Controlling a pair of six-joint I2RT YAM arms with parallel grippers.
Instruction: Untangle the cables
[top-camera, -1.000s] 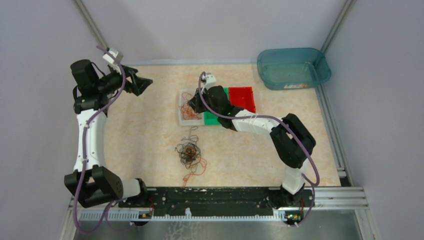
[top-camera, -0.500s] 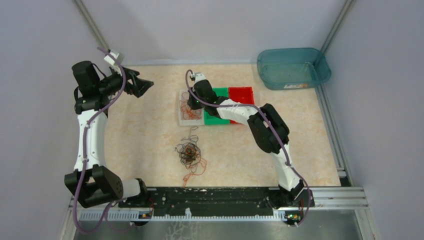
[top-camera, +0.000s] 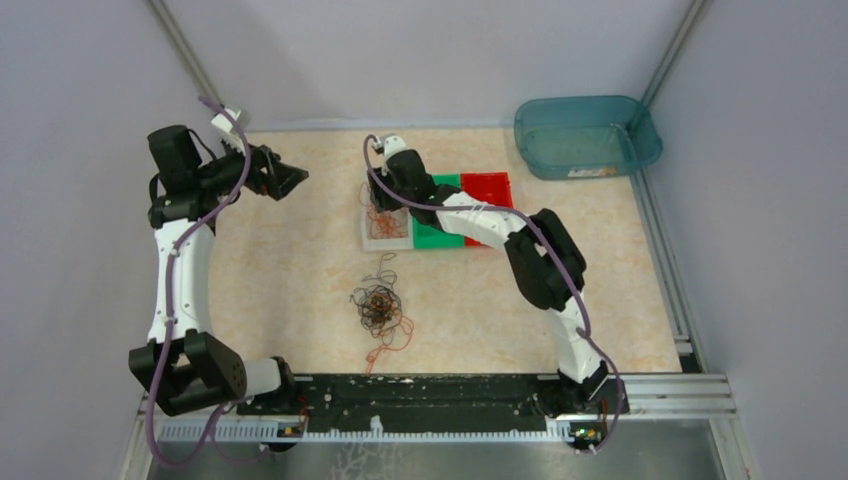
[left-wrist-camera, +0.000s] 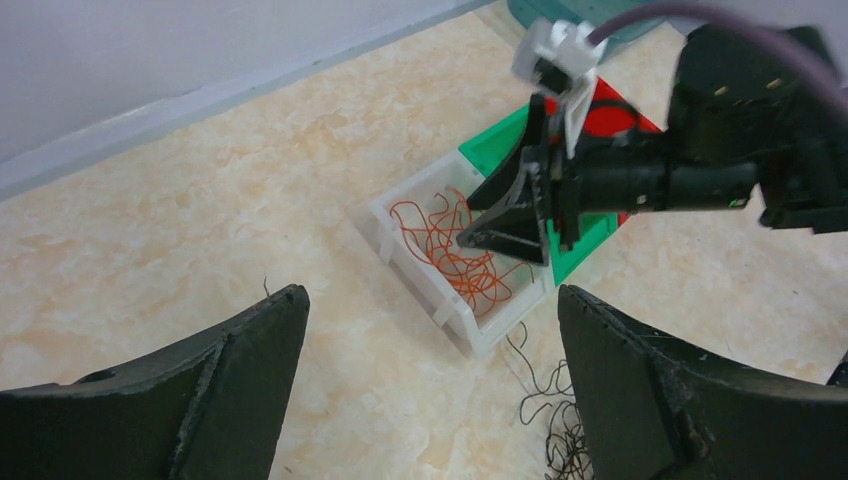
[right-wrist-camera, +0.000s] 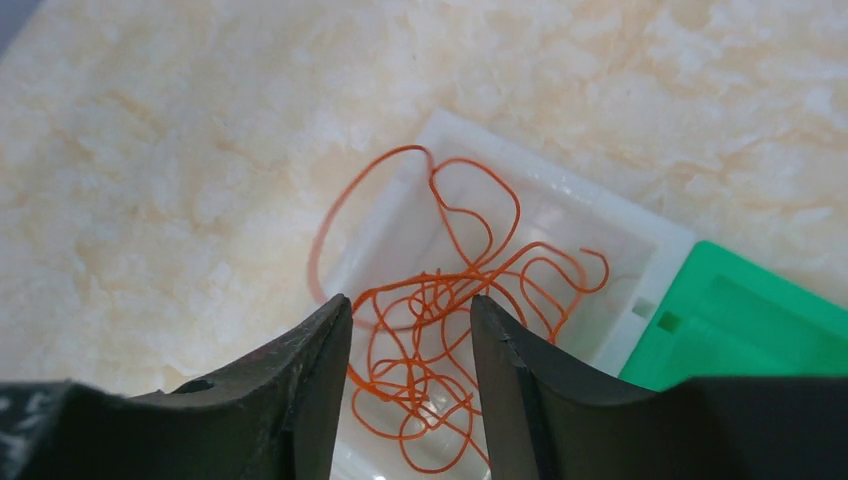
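Note:
A loose bunch of orange-red cables (top-camera: 379, 222) lies in a white tray (top-camera: 362, 240); it also shows in the right wrist view (right-wrist-camera: 470, 290) and the left wrist view (left-wrist-camera: 450, 255). A tangle of dark and orange cables (top-camera: 378, 306) lies on the table nearer the arms. My right gripper (top-camera: 386, 204) hangs over the white tray, jaws open and empty above the orange cables (right-wrist-camera: 410, 302). My left gripper (top-camera: 296, 180) is raised at the far left, open wide and empty (left-wrist-camera: 430, 295).
A green tray (top-camera: 430, 238) and a red tray (top-camera: 492, 186) adjoin the white tray on its right. A teal bin (top-camera: 585, 135) stands at the back right corner. Walls and metal rails enclose the table.
My right gripper has moved down and begun to open over the white tray, with its elbow swinging inward. My left arm has barely moved.

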